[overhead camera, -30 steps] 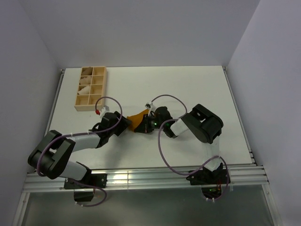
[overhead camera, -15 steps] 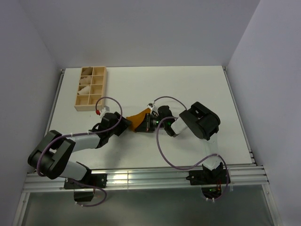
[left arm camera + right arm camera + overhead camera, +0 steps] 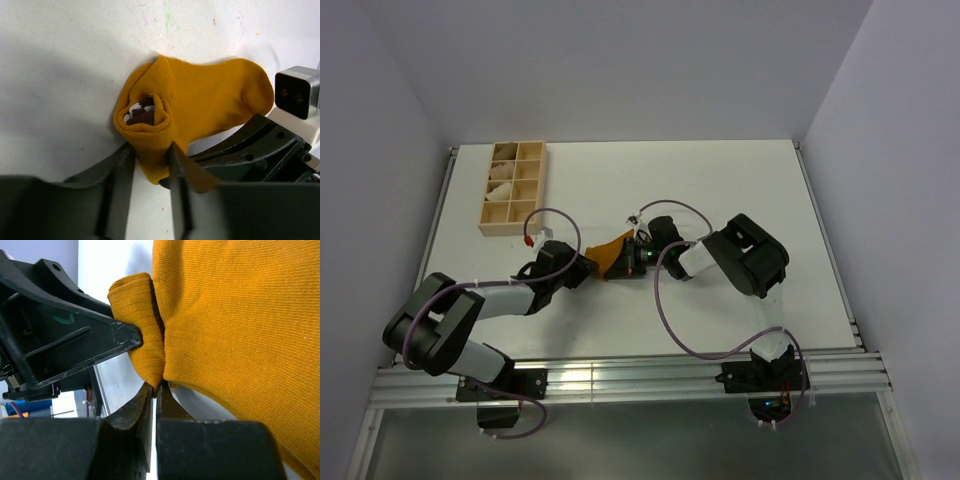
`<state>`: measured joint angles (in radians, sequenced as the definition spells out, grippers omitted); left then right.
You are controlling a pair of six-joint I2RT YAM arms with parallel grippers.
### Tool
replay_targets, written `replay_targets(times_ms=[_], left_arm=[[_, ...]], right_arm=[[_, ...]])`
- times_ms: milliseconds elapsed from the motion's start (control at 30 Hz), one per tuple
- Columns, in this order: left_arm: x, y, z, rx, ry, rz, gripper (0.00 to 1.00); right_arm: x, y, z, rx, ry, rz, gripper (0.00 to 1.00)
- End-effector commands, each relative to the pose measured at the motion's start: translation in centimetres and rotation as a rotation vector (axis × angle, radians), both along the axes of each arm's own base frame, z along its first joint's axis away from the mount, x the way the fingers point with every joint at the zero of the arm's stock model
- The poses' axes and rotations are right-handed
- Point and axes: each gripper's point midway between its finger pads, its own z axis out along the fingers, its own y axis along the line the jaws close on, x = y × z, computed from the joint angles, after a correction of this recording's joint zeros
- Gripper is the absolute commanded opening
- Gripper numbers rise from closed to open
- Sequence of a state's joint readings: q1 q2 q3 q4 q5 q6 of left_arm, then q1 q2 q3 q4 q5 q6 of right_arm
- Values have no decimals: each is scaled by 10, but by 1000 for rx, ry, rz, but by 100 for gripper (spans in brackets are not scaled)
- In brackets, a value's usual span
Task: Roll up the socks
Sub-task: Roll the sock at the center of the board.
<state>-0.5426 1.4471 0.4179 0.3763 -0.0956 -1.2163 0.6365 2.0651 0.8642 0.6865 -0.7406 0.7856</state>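
Lying mid-table [image 3: 740, 180], the mustard sock [image 3: 205, 102] has its rolled end clamped between the left gripper [image 3: 151, 152] fingers. Opposite, the right gripper [image 3: 156, 388], tips together, pinches the roll's fold.

Past rail [image 3: 620, 372]: left arm [image 3: 470, 305], right arm [image 3: 740, 258]. Black joint housings, pale grey link tubes.
Black bases [image 3: 500, 385] bolted at rail.
Purple cables [image 3: 654, 298] loop off both arms; red plug [image 3: 528, 240] on left cable, white plug [image 3: 634, 219] on right.
Green light [image 3: 642, 257] on right wrist.
Left gripper [image 3: 151, 150], right gripper [image 3: 157, 389]: matte black fingers [image 3: 117, 195], scuffed edges.
Pale grey box [image 3: 296, 92], two round holes.
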Motion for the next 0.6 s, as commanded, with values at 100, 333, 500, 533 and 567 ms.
replay_targets(times_ms=[100, 333, 500, 533, 567], left_arm=[[2, 0, -9, 30, 43, 9, 20], [6, -4, -13, 60, 87, -1, 6], [6, -6, -12, 65, 96, -15, 5], [6, -6, -14, 70, 103, -17, 5], [6, -7, -13, 70, 105, -19, 5]], right_arm=[[-10, -20, -30, -165, 44, -21, 5], [4, -38, -9, -266, -130, -69, 35], [13, -56, 12, -404, -355, -114, 48], [20, -62, 16, -448, -410, -154, 51], [24, -66, 27, -475, -491, -165, 52]])
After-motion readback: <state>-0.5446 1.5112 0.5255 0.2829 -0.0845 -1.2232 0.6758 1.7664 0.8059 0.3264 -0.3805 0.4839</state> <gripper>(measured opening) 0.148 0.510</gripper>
